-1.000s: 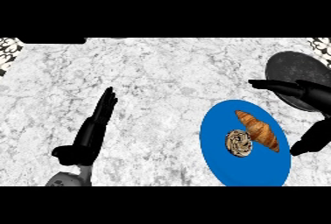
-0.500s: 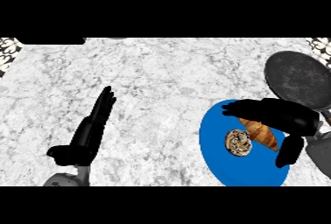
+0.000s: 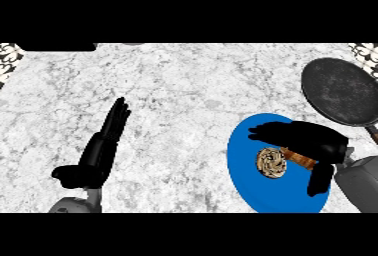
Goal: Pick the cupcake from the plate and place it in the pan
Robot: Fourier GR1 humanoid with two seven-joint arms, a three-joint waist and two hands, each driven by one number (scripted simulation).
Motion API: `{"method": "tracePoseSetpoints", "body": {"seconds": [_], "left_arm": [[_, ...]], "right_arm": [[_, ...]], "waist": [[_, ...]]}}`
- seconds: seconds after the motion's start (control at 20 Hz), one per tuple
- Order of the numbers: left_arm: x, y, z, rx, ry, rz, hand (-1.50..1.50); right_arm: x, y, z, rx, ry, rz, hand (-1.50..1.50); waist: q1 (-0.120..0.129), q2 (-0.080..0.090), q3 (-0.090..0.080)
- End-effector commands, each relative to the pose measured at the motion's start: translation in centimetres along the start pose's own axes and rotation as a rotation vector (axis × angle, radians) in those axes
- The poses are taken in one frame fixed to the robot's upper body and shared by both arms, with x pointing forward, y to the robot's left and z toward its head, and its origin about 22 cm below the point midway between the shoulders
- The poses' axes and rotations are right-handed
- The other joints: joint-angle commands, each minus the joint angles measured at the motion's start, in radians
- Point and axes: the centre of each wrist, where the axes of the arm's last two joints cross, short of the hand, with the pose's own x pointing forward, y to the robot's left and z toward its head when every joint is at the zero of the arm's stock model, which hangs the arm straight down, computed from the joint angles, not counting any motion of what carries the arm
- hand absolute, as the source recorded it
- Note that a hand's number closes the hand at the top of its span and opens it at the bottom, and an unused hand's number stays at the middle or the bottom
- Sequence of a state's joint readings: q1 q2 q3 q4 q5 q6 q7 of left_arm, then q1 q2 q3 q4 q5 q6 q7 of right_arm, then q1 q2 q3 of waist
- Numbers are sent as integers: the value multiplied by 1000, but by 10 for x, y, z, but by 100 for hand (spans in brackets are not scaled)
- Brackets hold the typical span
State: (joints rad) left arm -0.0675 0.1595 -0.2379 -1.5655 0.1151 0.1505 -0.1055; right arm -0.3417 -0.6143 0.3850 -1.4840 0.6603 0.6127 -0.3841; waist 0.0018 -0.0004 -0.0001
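The cupcake (image 3: 271, 163), round with a brown and cream swirl, sits in the middle of the blue plate (image 3: 251, 187) at the lower right. My right hand (image 3: 306, 139) hovers over the plate just above and right of the cupcake, open, fingers stretched leftward and thumb pointing down beside it. It holds nothing. The dark round pan (image 3: 340, 90) lies at the upper right, beyond the plate. My left hand (image 3: 103, 147) rests open at the lower left, fingers pointing up the counter.
A croissant (image 3: 299, 157) lies on the plate right of the cupcake, mostly hidden under my right hand. The pan's handle (image 3: 371, 131) runs down toward my right forearm. White marbled counter spreads between the two hands.
My right hand has moved from beside the pan leftward onto the plate, now covering most of the croissant. The pan is uncovered. The left hand has stayed put.
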Motion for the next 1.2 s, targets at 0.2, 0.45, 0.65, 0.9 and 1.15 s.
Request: {"method": "tracePoseSetpoints", "body": {"seconds": [0.2,0.45,0.65,0.9,1.15], "left_arm": [[-22,0,14,-21,8,11,0],[-13,6,6,-7,8,21,0],[-9,9,10,-1,10,-17,0],[-6,15,-1,-11,2,13,0],[-2,11,-3,-3,11,9,0]], "right_arm": [[-14,18,-15,-35,5,-49,-150],[0,16,-44,-48,0,-66,-150],[-23,27,-23,-8,27,-52,-150],[-18,42,-46,54,55,-20,-150],[-22,59,-65,97,-17,123,150]], "waist": [[2,1,0],[3,1,0],[1,0,0],[0,1,0],[5,2,0]]}}
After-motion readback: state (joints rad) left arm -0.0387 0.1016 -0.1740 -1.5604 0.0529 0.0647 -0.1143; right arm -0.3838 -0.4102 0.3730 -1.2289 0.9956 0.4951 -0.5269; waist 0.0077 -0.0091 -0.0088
